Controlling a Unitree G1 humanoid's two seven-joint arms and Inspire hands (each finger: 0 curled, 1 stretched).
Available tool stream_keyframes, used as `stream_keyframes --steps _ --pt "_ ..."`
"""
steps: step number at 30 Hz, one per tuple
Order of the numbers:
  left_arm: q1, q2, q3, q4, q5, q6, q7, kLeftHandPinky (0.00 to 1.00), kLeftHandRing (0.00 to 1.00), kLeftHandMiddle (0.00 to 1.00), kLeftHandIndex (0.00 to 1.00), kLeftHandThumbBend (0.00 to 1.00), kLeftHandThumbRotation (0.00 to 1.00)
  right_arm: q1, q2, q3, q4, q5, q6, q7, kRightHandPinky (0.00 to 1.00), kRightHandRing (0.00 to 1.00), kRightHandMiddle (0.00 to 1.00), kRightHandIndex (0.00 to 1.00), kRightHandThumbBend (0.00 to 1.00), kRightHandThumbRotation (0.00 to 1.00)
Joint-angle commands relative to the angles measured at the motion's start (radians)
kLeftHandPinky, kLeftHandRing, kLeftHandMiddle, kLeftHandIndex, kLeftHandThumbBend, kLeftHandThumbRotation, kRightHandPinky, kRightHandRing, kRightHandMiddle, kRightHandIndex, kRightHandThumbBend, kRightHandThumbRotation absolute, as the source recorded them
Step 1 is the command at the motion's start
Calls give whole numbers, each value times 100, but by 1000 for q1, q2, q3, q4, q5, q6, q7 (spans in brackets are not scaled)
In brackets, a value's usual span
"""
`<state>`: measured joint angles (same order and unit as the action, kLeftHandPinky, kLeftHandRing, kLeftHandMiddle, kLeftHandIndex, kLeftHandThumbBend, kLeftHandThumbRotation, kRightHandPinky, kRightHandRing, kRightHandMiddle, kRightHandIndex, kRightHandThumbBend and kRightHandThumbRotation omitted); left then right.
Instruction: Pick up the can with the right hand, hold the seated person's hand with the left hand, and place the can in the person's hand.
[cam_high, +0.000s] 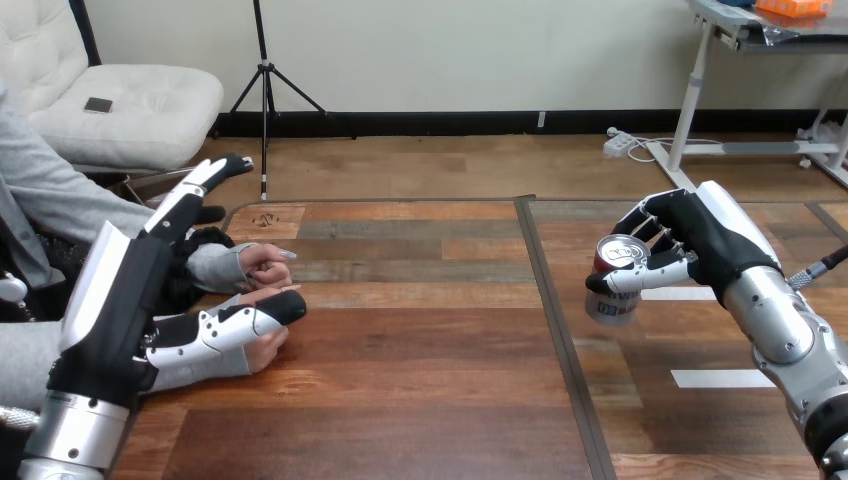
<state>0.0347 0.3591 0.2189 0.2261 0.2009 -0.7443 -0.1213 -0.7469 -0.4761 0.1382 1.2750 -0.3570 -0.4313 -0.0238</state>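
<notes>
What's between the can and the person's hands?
Nothing. In the head view, the table between the can in the right hand and the person's hands is bare wood, crossed only by a dark seam.

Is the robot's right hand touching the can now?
Touching. The head view shows the right hand with its thumb and fingers curled round the can.

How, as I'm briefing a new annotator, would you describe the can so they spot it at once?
Over the wooden table's right half, find the robot's right hand. The can sits in its curled fingers: a cylinder, red and silver on top, unlike the flat white tape strips nearby.
</notes>
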Motion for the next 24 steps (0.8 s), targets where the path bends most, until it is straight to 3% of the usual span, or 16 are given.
stream_keyframes --steps 1,3,5,24 --pt "-50 39 0 -35 58 6 39 79 91 92 87 100 60 -37 -7 -10 -46 10 -11 -13 36 39 44 46 78 0" --pt "-52 66 -3 -18 146 17 65 76 89 91 87 100 60 -36 -7 -10 -46 12 -15 -13 36 39 43 45 78 0" --pt "-51 78 -6 -16 184 33 77 73 87 90 87 100 59 -36 -8 -8 -45 10 -14 -16 36 39 43 45 78 0" --pt "-59 173 -59 -16 376 152 101 72 82 86 86 100 60 -36 -8 -14 -51 19 -11 -8 35 38 43 45 78 0"
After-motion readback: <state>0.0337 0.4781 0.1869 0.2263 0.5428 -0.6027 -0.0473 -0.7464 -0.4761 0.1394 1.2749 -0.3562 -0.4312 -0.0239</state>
